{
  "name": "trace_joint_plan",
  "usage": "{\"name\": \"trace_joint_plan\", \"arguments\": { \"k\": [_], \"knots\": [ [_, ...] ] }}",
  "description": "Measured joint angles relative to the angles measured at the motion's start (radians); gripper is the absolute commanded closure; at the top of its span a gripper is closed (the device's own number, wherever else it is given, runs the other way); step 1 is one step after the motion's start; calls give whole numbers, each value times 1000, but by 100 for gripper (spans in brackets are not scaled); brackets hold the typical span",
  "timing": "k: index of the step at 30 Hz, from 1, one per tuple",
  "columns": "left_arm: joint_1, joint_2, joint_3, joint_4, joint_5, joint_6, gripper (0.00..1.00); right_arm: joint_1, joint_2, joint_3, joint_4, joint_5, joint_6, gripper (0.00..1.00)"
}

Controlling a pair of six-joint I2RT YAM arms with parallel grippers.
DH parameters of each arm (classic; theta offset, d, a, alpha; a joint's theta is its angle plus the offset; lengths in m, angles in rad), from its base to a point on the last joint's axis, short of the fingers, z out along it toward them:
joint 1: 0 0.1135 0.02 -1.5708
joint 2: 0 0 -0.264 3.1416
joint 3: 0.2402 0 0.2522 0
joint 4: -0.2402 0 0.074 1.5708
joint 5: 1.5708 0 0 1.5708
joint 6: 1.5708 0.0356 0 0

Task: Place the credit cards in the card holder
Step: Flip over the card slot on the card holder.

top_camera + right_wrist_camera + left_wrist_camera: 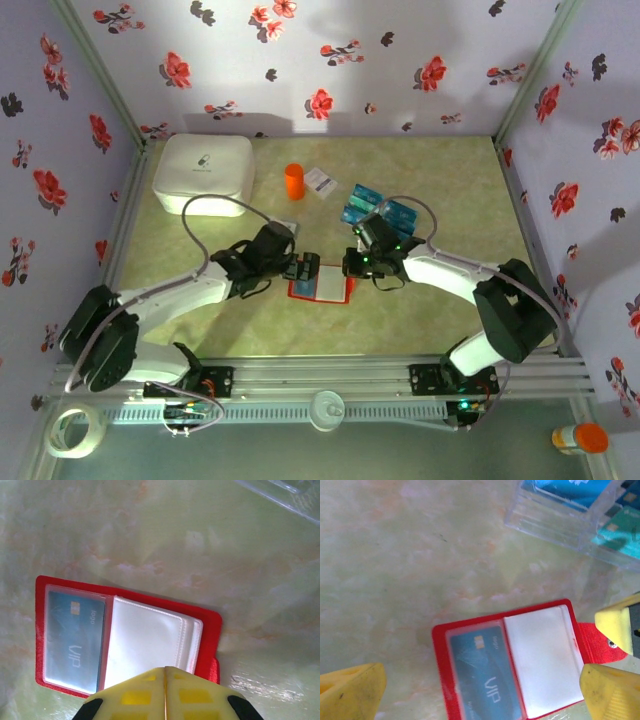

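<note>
Mid-table, toward the near edge, wallet [209,627]: open and flat, red, between the 2 grippers.
Done: 1 card [73,639] seated in the left clear pocket, marked VIP; pockets beside it white, seemingly vacant.
Remaining: other cards [376,209] in a clear tray [551,521] beyond the wallet, toward the far edge, right of centre, on the table [450,320]; several at least, exact count unclear.
Progress, as judged: early, most of the loading not yet done.
Left gripper [305,268]: spread wide, grasping nothing, raised over the wallet's left side; arm stretched in from the near-left corner.
Right gripper [165,674]: clenched, fingers pressed together with nothing visible between, tip at the wallet's edge by the white pockets; arm bent in from the near-right corner.
Next need, as judged: 1 more card from the tray, then an open pocket.
</note>
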Motion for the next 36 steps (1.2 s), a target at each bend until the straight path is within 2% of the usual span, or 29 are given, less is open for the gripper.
{"name": "trace_joint_plan", "arguments": {
  "k": [5, 13, 36],
  "knots": [
    [-44, 68, 9, 8, 0, 0, 0, 0, 26, 3, 14, -19, 0, 94],
    [-56, 150, 9, 19, 0, 0, 0, 0, 97, 50, 19, -37, -2, 95],
    [-56, 220, -3, 88, -1, 0, 0, 4, 199, 76, 25, -51, -12, 98]
  ]
}}
